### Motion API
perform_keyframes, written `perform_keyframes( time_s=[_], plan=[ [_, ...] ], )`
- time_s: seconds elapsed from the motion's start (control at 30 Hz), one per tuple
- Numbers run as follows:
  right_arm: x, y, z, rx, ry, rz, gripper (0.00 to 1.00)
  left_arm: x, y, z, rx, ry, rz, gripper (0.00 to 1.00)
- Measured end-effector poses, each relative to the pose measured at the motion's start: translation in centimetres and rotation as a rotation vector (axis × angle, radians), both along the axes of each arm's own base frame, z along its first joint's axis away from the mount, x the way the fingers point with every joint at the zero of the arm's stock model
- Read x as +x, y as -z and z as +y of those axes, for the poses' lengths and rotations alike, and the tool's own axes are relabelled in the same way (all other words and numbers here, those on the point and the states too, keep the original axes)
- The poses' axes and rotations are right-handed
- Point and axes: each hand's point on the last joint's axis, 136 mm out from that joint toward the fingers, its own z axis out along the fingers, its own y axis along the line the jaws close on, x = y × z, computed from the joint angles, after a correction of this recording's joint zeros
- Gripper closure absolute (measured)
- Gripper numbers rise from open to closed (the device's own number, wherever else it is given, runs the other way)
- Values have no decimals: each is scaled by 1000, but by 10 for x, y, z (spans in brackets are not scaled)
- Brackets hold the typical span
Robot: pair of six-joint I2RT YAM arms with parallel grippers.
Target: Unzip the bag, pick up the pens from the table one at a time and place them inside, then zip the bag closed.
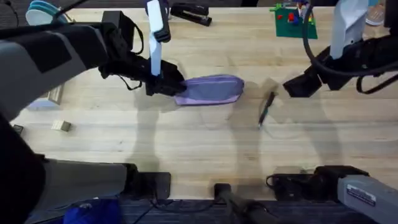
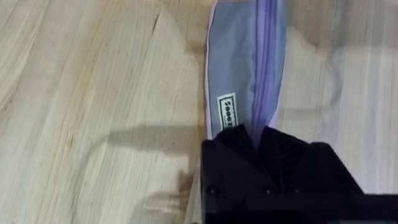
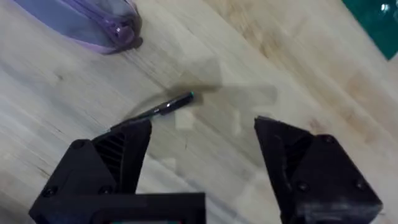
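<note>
While the left gripper (image 2: pixel 258 146) pinches the bag (image 1: pixel 210 89) at its end — holding it still — the right gripper (image 3: pixel 202 143) hangs wide open to the right of the pen (image 1: pixel 266 108), needing to move across and down.

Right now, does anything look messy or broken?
Nothing stands out. The bag lies flat on the table, the left gripper shut on its end. The pen lies loose beside it, to the left of the open right gripper.
</note>
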Motion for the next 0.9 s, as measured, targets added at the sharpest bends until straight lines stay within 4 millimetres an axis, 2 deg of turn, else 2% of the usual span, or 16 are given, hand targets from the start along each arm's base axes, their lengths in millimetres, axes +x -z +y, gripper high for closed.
perform_keyframes(
  time_s=[0.33,0.9],
  plan=[
    [5,-11,23,61,-179,-77,5,0,0,0,0,0,-1,960],
    [4,-11,26,69,-208,-82,5,0,0,0,0,0,-1,960]
  ],
)
